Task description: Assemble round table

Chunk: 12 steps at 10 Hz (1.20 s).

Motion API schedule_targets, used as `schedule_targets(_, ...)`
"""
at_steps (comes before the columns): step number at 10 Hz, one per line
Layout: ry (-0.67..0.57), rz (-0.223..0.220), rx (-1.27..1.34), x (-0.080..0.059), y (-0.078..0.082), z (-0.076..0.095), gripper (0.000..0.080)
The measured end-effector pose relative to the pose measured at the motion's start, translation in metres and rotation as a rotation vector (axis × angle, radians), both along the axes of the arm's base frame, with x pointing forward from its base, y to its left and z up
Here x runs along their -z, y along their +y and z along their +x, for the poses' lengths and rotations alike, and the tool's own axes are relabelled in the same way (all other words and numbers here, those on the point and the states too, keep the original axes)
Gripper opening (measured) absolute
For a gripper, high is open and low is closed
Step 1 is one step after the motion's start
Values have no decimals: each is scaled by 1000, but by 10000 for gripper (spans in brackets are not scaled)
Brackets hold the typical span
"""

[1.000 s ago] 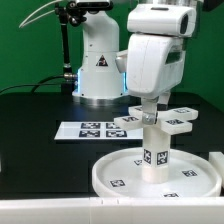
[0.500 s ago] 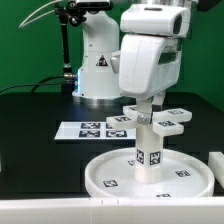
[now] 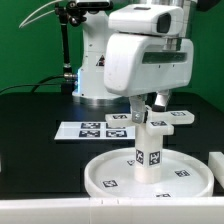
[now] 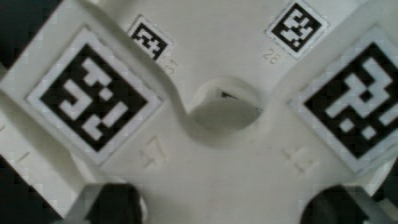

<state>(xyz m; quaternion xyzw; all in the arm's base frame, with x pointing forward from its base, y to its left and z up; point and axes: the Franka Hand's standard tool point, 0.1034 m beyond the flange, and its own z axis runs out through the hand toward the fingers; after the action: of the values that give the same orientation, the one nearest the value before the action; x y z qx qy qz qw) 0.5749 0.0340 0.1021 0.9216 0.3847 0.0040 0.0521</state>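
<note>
step: seat leg (image 3: 150, 150) upright in disc (image 3: 105, 182), frame lower centre | my gripper (image 3: 146, 114): grasping cross base hub | tip: press straight down, no tilt

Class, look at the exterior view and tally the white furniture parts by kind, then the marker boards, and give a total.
Large rimmed round disc: 1
Short thick cylinder leg: 1
Cross-shaped base piece: 1
Marker board: 1
Total: 4

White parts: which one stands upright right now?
The leg. It stands on end in the middle of the disc, which lies flat on the table, and carries the cross base flat on top, under the hand.
</note>
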Motion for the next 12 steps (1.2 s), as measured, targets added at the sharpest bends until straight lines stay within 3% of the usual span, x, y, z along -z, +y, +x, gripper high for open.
schedule_targets(12, -62, 59, 833, 0, 1, -1, 442)
